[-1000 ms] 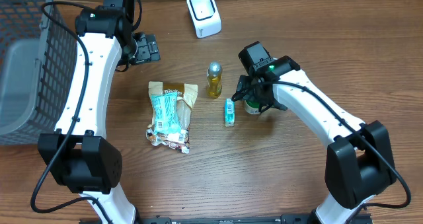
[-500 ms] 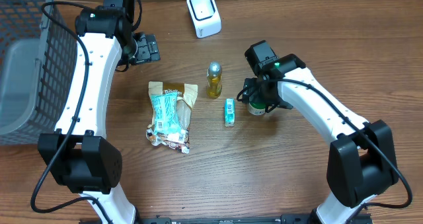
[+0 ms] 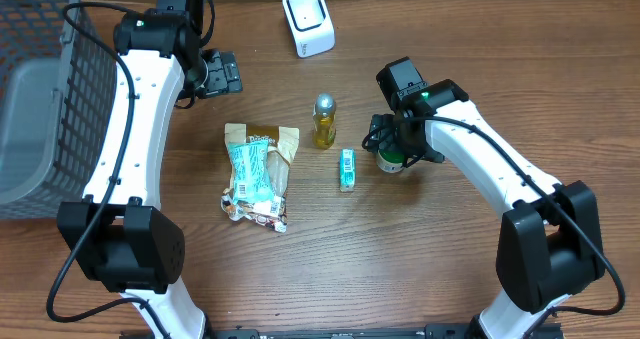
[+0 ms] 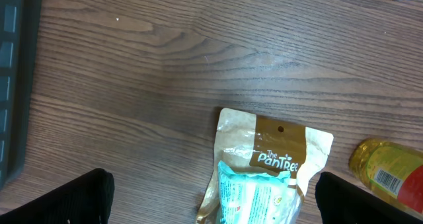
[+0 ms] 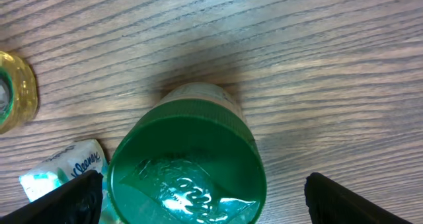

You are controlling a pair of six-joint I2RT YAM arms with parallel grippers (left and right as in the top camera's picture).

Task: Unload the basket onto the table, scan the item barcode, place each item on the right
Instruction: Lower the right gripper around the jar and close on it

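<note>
**Right gripper [image 5: 215, 197] straddles the green-lidded jar [image 5: 188, 161], jaws wide, gripping nothing.**
A plastic basket [image 3: 40, 89] walls the left edge, and bare table [image 3: 420, 269] lies open on the near side and right of the jar. A tissue pack [image 3: 347, 169] lies just left of the jar, with an oil bottle [image 3: 324, 122] farther off and the scanner [image 3: 308, 20] well apart at the far edge. Overhead, the arm hides most of the jar. The right wrist view shows its lid between the fingers, with a gap on the right. The left gripper [image 3: 222, 74], also wide and empty, hangs beyond the snack bag [image 3: 260, 174].
</note>
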